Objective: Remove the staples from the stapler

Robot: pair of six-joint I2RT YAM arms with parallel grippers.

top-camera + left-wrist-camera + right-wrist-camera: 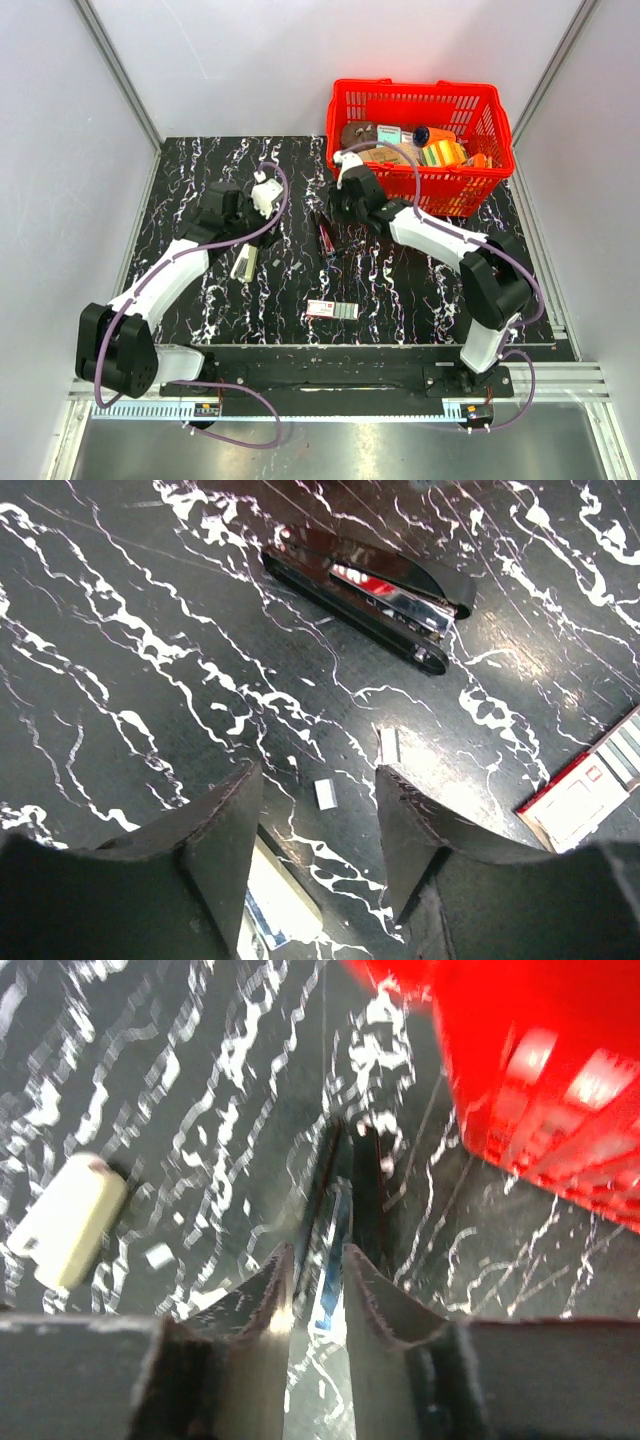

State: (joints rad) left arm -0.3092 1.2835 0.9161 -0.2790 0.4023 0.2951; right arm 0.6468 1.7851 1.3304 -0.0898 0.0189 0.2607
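Note:
The slim black stapler (327, 236) lies mid-table, hinged open, its red inner part and shiny rail showing in the left wrist view (372, 588). Two short loose staple strips (325, 793) lie on the table between it and my left gripper. My left gripper (318, 780) is open and empty, hovering left of the stapler (258, 222). My right gripper (317, 1252) is over the stapler's far end (337, 205). Its jaws stand a narrow gap apart, and the stapler (345, 1195) shows blurred just beyond the fingertips. No grip on it shows.
A cream-beige oblong object (244, 264) lies under my left gripper (285, 905) and shows in the right wrist view (70, 1220). A red-white-grey box (332, 309) lies nearer the front. A red basket (345, 100) with several items stands at the back right, close to my right gripper.

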